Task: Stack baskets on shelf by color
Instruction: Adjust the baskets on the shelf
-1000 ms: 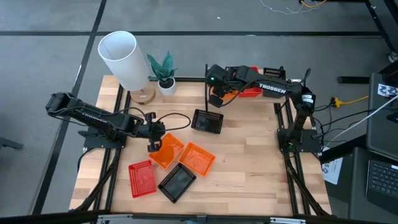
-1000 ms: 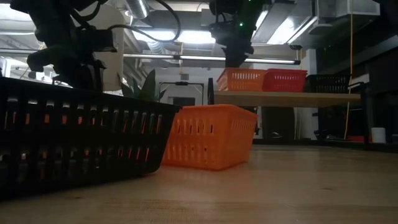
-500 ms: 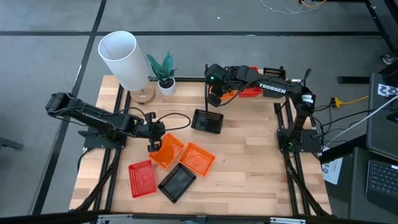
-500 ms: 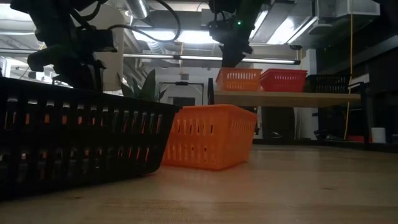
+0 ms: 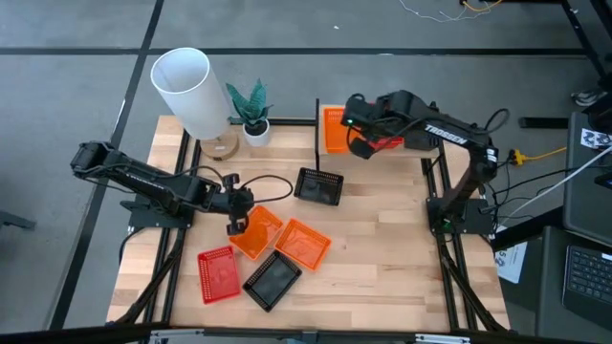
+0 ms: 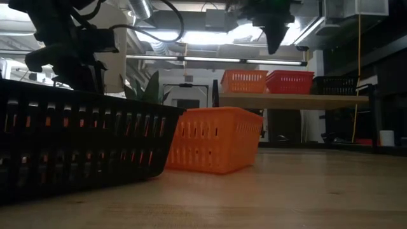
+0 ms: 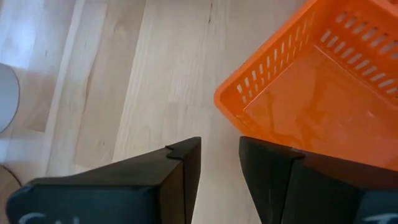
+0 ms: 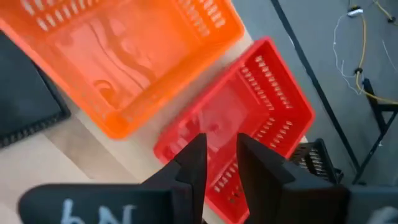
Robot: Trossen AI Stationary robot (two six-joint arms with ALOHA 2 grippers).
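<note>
On the shelf [image 5: 406, 153] stand an orange basket [image 5: 335, 129], a red basket [image 5: 384, 142] and a black basket [image 6: 334, 84]. My right gripper [image 5: 357, 143] hovers over the red basket [image 8: 249, 118], open by a narrow gap and holding nothing. Two orange baskets [image 5: 256, 229] [image 5: 304, 242], a red basket [image 5: 218, 274] and two black baskets [image 5: 273, 279] [image 5: 318, 186] rest on the table. My left gripper [image 5: 236, 222] is open by a narrow gap beside the corner of an orange basket [image 7: 311, 81]. The bare tabletop shows between its fingers.
A white cylinder [image 5: 186, 91] and a small potted plant [image 5: 252, 113] stand at the table's far left corner. A black cable [image 5: 268, 182] trails across the table by the left arm. Bare wood lies toward the table's right and near right.
My right gripper has moved toward the table's right and slightly up, from above the shelf's orange basket to above the red one. The orange basket has stayed on the shelf and now shows uncovered.
</note>
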